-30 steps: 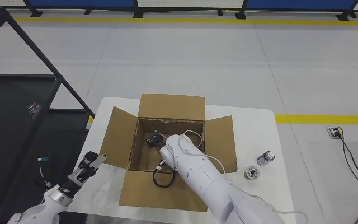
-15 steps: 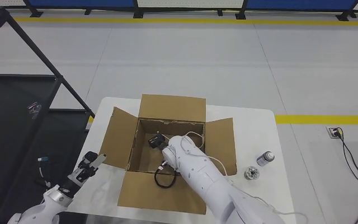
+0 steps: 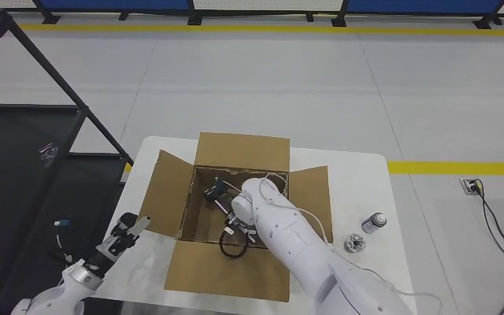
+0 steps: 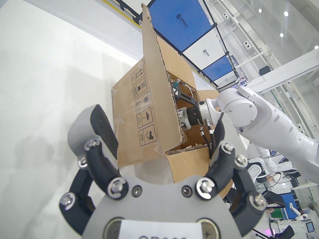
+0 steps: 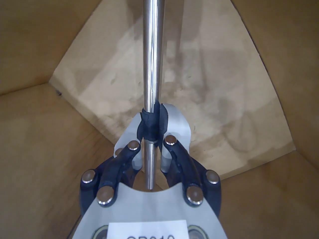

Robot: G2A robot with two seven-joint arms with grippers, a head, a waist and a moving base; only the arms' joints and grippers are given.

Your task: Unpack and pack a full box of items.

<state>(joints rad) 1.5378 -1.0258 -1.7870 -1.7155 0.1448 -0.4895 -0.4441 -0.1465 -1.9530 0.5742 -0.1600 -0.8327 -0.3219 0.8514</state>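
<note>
Inside the open cardboard box (image 3: 240,150) at the middle of the surface (image 3: 354,177), the right end effector (image 5: 152,123) pinches a slim, polished metal rod (image 5: 151,50) between its padded fingertips, the rod running straight out ahead of it over the box's bare cardboard floor. Over the last second the right arm has swung its elbow toward the far-right side of the box, while its wrist has shifted only slightly toward the far wall. The rod stays below the rim and has not cleared the box. Judging by the firm grip and the arm's shifting pose, the robot looks to be in the middle of drawing this item out, so the unpacking half of the job seems well under way. A small capped can (image 3: 378,222) and a shiny metal object (image 3: 354,244) already stand outside the box near the right edge of the surface. The left end effector (image 4: 159,125) has not moved, hanging at the near-left corner with its fingers spread wide and empty, just beside the box's left flap.
</note>
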